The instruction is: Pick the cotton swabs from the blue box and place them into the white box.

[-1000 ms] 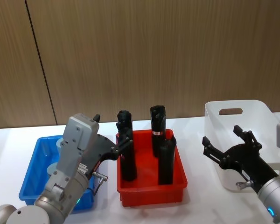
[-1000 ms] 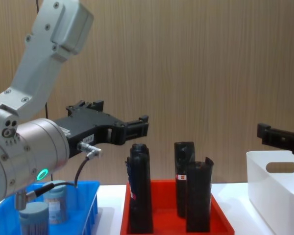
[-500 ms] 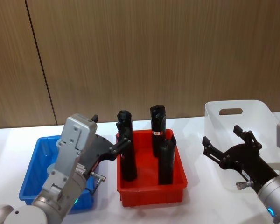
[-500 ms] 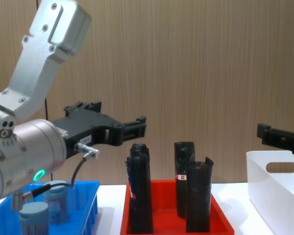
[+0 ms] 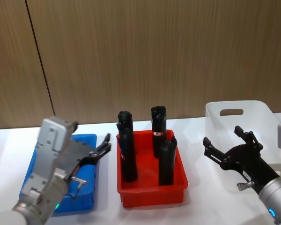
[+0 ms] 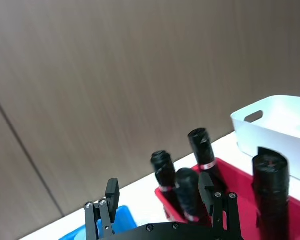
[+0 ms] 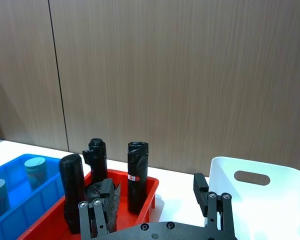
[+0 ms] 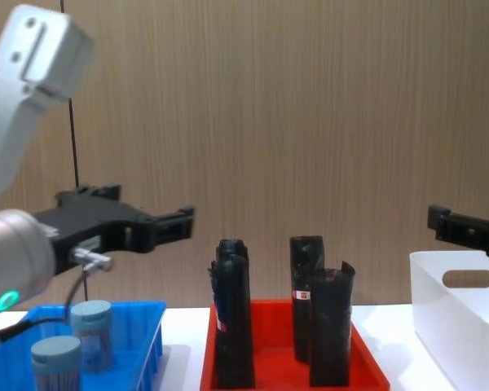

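Fingers spread wide and holding nothing, the left gripper (image 5: 99,146) hovers to the left of the red tray (image 5: 152,187), above the blue box (image 8: 151,346) and pointing across toward the tray rather than down. Two cotton swabs (image 8: 91,324) tubs stand upright in the blue box beneath it, untouched, one nearer the camera than the other. On the tray's other side the right gripper (image 5: 223,140) waits, also open and empty, just in front of the white box (image 5: 260,117). The tall black rolls (image 5: 126,154) standing in the red tray play no part. The job looks to be at its first pick: the left gripper must next move left and sink, staying level, and close around one tub from the side without knocking its neighbour.
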